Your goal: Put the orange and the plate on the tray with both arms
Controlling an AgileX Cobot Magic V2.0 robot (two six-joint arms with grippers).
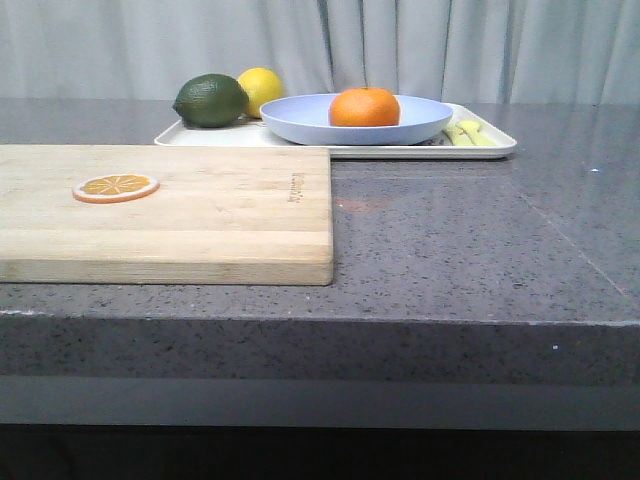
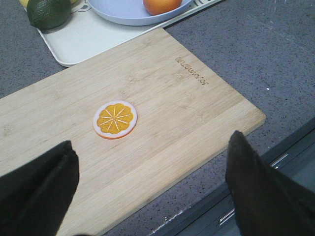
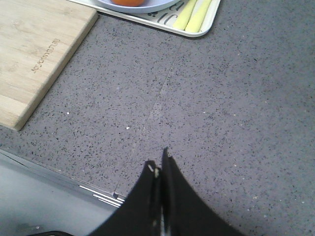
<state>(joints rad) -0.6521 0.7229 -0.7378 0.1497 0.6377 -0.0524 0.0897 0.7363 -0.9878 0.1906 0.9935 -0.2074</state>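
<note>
We see the grey speckled bench (image 1: 450, 240) carrying everything. The largest thing on it is the wooden cutting board (image 1: 170, 215), which lies along the front edge toward the left corner. Behind it, near the back edge, sits the cream tray (image 1: 490, 148), its near rim just beyond the board's far side. The pale lavender-blue plate (image 1: 300, 118) rests on the tray, about the middle of it, and the orange (image 1: 364, 107) sits inside the plate. On the tray's left part, toward the back-left of the bench, we find a dark green avocado (image 1: 211, 100) with a yellow lemon (image 1: 261, 88) just behind it. At the tray's right end lie some pale yellow-green sticks (image 1: 468, 133). A thin orange slice (image 1: 116, 187) lies flat on the left part of the board.

Our left hand (image 2: 150, 182) hangs over the board's front edge with its fingers spread wide and nothing between them. Our right hand (image 3: 160, 169) hovers above bare bench near the front edge, its fingertips pressed together, empty.
</note>
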